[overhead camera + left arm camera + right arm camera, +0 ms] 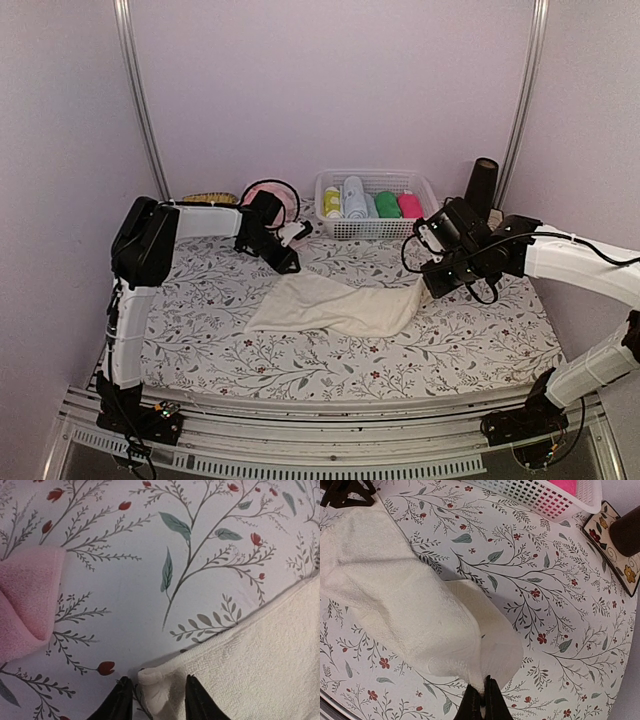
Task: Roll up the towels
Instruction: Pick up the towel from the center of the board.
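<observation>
- Closest to the right wrist camera, the right fingers [482, 699] are pressed together on one corner of the cream towel [335, 305], and the cloth fans out from that pinch, lifted off the table [450, 340] at that end.
- From above, the cream towel lies across the middle of the table, partly folded over itself, stretched between the two arms.
- Its far-left corner sits between the left fingers [156, 685], which stand somewhat apart. The cloth bunches in the gap, with a thin sliver of space beside one finger, so they straddle the corner without clearly clamping it.
- The pink towel [25, 605] lies on the table just left of that corner, near it but not touching the cream one. In the overhead view it shows behind the left wrist, at the back of the table.
- A white basket [375, 228] at the back holds five rolls [355, 197]: yellow-green, two light blue, green and magenta.
- A dark cylinder [484, 185] stands on a flowered coaster [610, 550] to the right of the basket.
</observation>
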Robot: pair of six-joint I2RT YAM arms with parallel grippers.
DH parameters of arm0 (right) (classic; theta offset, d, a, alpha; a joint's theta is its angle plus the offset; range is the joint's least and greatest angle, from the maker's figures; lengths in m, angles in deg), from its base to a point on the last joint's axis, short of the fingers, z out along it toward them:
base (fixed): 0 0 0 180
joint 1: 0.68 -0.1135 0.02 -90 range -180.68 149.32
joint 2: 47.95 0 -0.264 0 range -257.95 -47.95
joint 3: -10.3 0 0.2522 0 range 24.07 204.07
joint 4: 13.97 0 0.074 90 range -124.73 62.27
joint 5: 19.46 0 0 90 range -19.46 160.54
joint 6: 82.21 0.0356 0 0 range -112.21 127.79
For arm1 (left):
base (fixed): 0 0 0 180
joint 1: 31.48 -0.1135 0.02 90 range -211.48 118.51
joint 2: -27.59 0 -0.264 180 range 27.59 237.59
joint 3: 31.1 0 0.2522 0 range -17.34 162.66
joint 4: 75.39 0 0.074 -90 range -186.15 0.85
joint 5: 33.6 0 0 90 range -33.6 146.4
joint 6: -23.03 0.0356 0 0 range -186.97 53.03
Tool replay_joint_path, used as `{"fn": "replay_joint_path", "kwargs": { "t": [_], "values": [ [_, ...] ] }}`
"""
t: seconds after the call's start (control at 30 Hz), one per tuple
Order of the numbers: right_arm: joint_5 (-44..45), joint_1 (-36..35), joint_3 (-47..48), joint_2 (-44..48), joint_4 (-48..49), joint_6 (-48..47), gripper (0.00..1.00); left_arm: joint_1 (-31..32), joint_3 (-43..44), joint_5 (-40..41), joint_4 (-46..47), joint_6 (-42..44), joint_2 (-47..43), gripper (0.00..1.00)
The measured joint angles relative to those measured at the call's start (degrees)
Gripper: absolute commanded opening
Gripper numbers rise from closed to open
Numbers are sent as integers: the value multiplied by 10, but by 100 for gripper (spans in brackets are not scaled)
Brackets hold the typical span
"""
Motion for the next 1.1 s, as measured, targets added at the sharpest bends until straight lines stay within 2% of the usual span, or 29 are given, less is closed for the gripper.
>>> {"fn": "replay_joint_path", "kwargs": {
  "t": [0.2, 0.47, 0.6, 0.7, 0.93, 1.1],
  "values": [
    [2, 0, 0, 0, 0, 0, 2, 0, 16, -5, -6, 3, 13, 1],
    [15, 0, 0, 0, 0, -2, 2, -8, 18, -15, -5, -11, 12, 0],
    [34, 0, 0, -4, -2, -2, 2, -21, -15, -27, 6, -19, -31, 0],
    [49, 0, 0, -4, -6, -2, 2, -35, -74, -47, 30, -22, -126, 0],
    [45, 0, 2, 12, -8, -15, 2, -45, -236, -109, 142, -9, -443, 0],
    [27, 0, 16, 47, -13, -37, 2, -46, -363, -151, 195, 8, -598, 0]
  ]
}}
